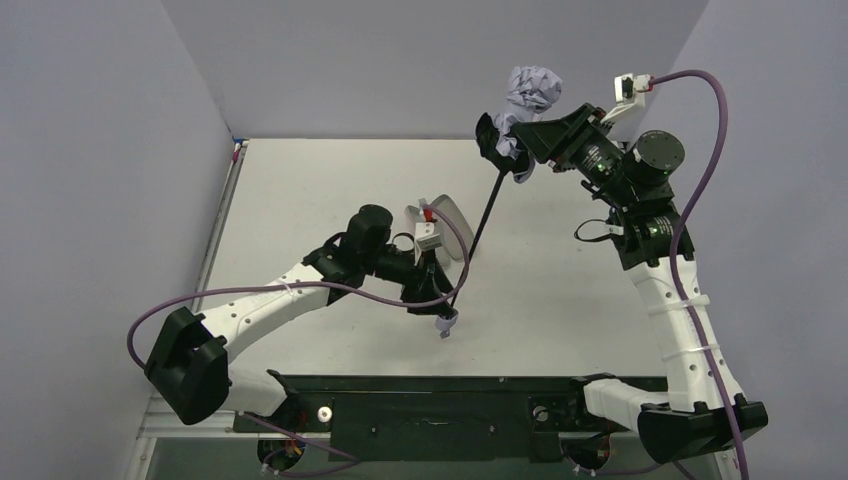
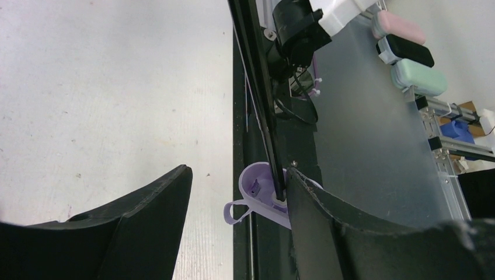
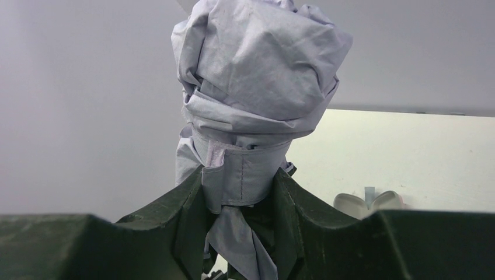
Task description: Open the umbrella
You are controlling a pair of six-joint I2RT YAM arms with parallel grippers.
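My right gripper (image 1: pixel 520 135) is shut on the umbrella's bunched lavender-grey canopy (image 1: pixel 533 88) and holds it high at the back right. In the right wrist view (image 3: pixel 239 175) its fingers clamp the fabric just below the bundle (image 3: pixel 257 76). The thin black shaft (image 1: pixel 480 225) slants down to the small lavender handle (image 1: pixel 447 322) near the table's front. My left gripper (image 1: pixel 438 298) is open. In the left wrist view (image 2: pixel 239 172) the handle (image 2: pixel 257 189) and shaft (image 2: pixel 262 116) lie against the right finger (image 2: pixel 309 204), the strap loop (image 2: pixel 233 211) hanging free.
The open light grey clamshell case (image 1: pixel 447 225) lies on the table behind my left wrist and also shows in the right wrist view (image 3: pixel 368 204). A black base rail (image 1: pixel 450 400) runs along the near edge. Grey walls enclose the left, back and right.
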